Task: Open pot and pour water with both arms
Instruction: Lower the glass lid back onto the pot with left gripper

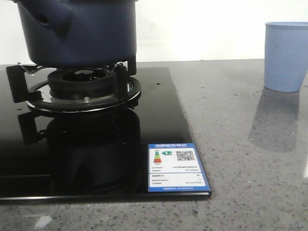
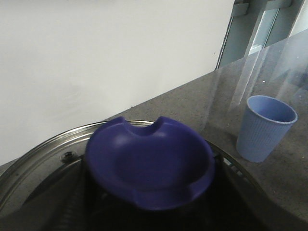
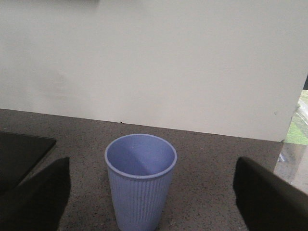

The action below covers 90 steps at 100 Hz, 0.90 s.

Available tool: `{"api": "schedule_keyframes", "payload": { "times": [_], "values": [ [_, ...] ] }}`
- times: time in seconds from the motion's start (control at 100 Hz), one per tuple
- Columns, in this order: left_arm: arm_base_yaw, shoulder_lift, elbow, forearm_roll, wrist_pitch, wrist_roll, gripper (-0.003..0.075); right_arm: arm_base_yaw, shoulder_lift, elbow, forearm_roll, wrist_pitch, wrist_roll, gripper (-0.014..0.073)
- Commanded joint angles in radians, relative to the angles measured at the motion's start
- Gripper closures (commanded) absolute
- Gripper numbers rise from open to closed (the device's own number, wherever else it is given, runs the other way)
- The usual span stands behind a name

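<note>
Right gripper: we log its two dark fingers spread wide apart, one on each side of the light blue ribbed cup, touching nothing. The cup stands upright on the grey speckled countertop, and we see no liquid inside it from the right wrist view. Left gripper: we cannot make out its fingers in the left wrist view, where only a dark blur fills the near edge, so we cannot tell whether it is released or clenched. That same view looks closely down on a blue knob with notches in its rim, seated on a metal-rimmed lid. Pot: dark navy, straight-sided, with a stubby holed side handle, resting on the black burner grate of the glossy black cooktop. Energy label: blue and white, stuck at the near corner of the cooktop. Cup and pot stand well apart.
</note>
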Motion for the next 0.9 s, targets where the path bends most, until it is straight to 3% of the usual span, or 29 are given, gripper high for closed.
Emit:
{"api": "schedule_keyframes", "payload": {
  "times": [0.0, 0.76, 0.84, 0.89],
  "values": [
    [-0.007, -0.019, -0.041, -0.066, 0.017, 0.001, 0.0349, -0.004, -0.006, -0.026, 0.013, -0.022, 0.005, 0.0001],
    [-0.007, 0.05, -0.039, -0.064, 0.049, 0.001, 0.0346, -0.004, -0.006, -0.026, 0.013, -0.022, 0.005, 0.0001],
    [-0.007, 0.05, -0.039, -0.064, 0.049, 0.001, 0.0288, -0.004, -0.006, -0.026, 0.013, -0.022, 0.005, 0.0001],
    [-0.007, 0.05, -0.039, -0.064, 0.055, 0.001, 0.0202, -0.004, -0.006, -0.026, 0.013, -0.022, 0.005, 0.0001]
  ]
}}
